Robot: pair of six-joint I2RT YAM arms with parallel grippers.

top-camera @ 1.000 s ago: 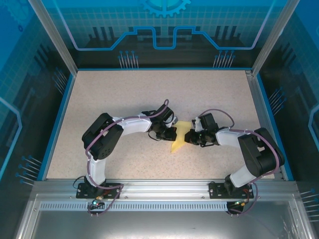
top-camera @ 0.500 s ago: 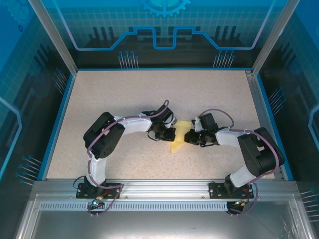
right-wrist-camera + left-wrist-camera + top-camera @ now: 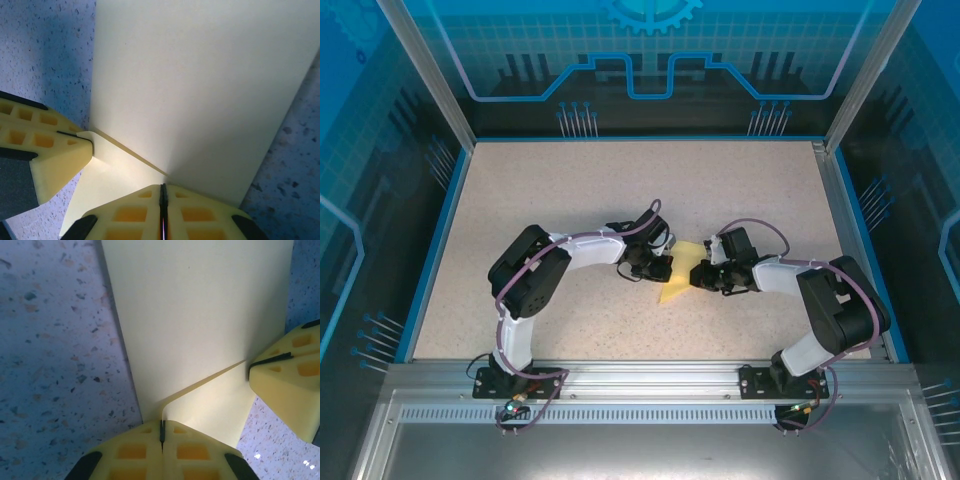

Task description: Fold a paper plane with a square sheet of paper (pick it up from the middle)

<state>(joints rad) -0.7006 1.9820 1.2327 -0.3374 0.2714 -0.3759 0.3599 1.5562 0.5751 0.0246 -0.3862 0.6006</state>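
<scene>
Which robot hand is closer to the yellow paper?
Neither: both touch it. The left gripper is shut on the left end of the raised crease in the sheet of paper, the right gripper is still slightly open at its right end.

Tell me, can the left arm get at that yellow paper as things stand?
Yes, it seems so: the left gripper is shut on the yellow paper, with nothing between them. The right gripper is still slightly open at the other side of the same sheet and does not look to block it.
</scene>
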